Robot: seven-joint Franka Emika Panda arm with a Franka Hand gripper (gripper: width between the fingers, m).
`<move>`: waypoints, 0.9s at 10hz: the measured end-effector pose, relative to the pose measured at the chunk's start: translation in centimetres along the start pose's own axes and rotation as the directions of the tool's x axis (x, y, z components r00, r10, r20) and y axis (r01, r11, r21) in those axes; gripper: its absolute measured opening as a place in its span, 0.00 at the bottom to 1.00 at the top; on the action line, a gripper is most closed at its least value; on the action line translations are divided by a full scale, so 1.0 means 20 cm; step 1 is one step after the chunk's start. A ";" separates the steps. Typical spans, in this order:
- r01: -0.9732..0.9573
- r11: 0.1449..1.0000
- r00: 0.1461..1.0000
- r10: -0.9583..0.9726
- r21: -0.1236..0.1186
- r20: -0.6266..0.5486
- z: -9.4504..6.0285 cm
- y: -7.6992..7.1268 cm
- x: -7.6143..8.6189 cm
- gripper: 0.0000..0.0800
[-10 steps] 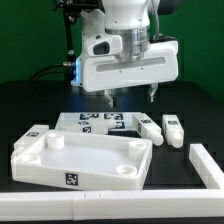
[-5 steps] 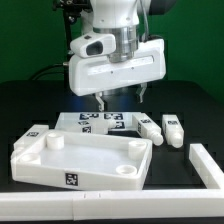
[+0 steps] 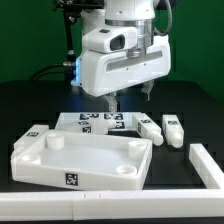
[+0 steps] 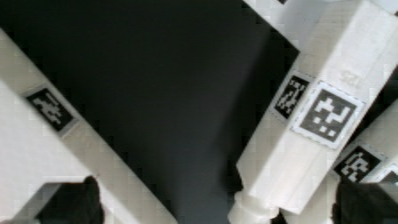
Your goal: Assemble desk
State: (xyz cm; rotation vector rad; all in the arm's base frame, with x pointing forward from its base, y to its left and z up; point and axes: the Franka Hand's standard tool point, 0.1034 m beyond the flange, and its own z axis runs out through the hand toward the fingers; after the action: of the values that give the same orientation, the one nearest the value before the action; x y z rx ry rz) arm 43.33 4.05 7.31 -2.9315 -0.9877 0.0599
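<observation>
The desk's large rimmed panel [image 3: 85, 160] lies flat near the front, its round corner holes facing up. Two short white legs [image 3: 150, 127] [image 3: 172, 128] with tags lie on the black table behind it, toward the exterior view's right. My gripper [image 3: 130, 99] hangs open above the table, just behind and over the legs, with nothing between its fingers. In the wrist view a tagged leg [image 4: 320, 110] runs lengthwise below the gripper [image 4: 222, 215], close to one dark fingertip [image 4: 71, 205]. Another long white tagged piece [image 4: 54, 110] crosses the other side.
The marker board [image 3: 95, 122] lies flat behind the panel, toward the exterior view's left. A white rail [image 3: 207, 165] stands at the exterior view's right and another [image 3: 100, 208] runs along the front edge. Cables hang behind the arm.
The hand swung to the exterior view's left, then came back right but ended a little higher and away from where it was. Its fingers stayed open. No part on the table moved.
</observation>
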 end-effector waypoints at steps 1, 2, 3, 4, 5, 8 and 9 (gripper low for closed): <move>0.058 0.998 0.998 -0.058 -0.009 0.000 0.00 0.02 0.00 0.81; 0.203 0.979 0.979 -0.204 -0.031 -0.004 -0.02 0.11 0.03 0.81; 0.296 0.955 0.955 -0.296 -0.028 -0.002 -0.04 0.22 0.06 0.81; 0.360 0.932 0.933 -0.361 -0.042 0.004 -0.03 0.26 0.11 0.81; 0.401 0.915 0.916 -0.401 -0.040 0.010 -0.01 0.25 0.12 0.81; 0.392 0.919 0.920 -0.391 -0.038 0.009 -0.01 0.25 0.11 0.81; 0.394 0.918 0.919 -0.394 -0.035 0.011 0.00 0.26 0.10 0.81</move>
State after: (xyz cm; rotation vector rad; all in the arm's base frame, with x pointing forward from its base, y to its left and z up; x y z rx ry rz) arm 47.99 1.18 6.90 -2.6976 -1.5724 0.0312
